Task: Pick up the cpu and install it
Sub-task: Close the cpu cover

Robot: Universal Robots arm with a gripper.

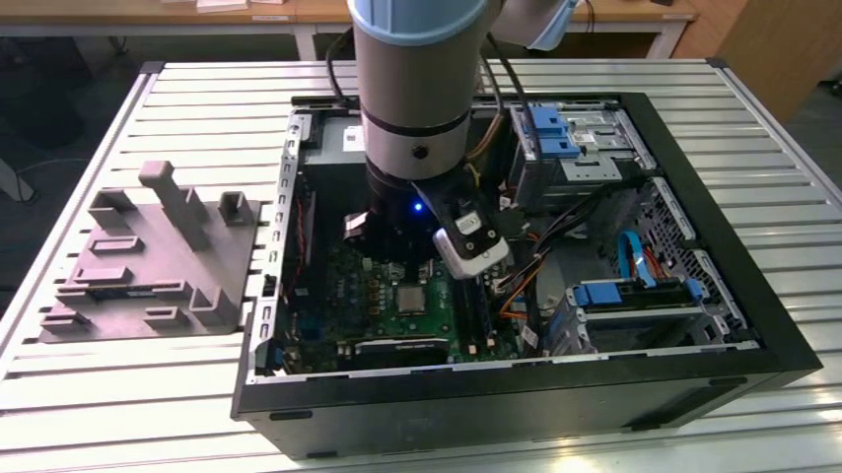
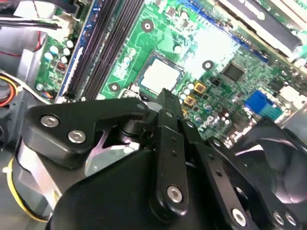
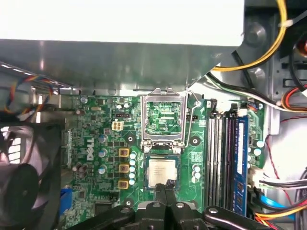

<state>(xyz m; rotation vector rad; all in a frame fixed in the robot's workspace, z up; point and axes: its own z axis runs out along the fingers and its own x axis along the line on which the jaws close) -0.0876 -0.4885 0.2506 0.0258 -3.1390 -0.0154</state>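
- In the exterior view, the arm point(image 1: 414, 99) reaches straight down into the open computer case point(image 1: 736, 325), which lies on the slatted table point(image 1: 132, 394). A grey fixture point(image 1: 145, 256) stands near the table's edge on the exterior view's left.
- Below the wrist, the cpu point(image 1: 410, 299) shows as a small pale square lying flat on the green motherboard point(image 1: 375, 310), about midway along the board and well clear of the case walls.
- In the second wrist view, the gripper point(image 2: 164, 96) has its jaws pressed together with nothing between them. The tip hangs just over the cpu's point(image 2: 160, 76) nearer edge.
- In the first wrist view, the cpu point(image 3: 161, 173) sits square in its socket. The hinged metal frame point(image 3: 165, 117) is flipped up just beyond it, and the memory slots point(image 3: 223, 158) run alongside.
- The closed tip of the gripper point(image 3: 166, 186) overlaps the chip's edge. I cannot tell whether it touches.
- I'd judge the chip light, thin and stiff, with a smooth metal lid that would slip under a loose pinch.
- Its underside and the socket contacts are likely delicate, so it wants holding by two opposite sides of the pale rim, kept level and never forced.
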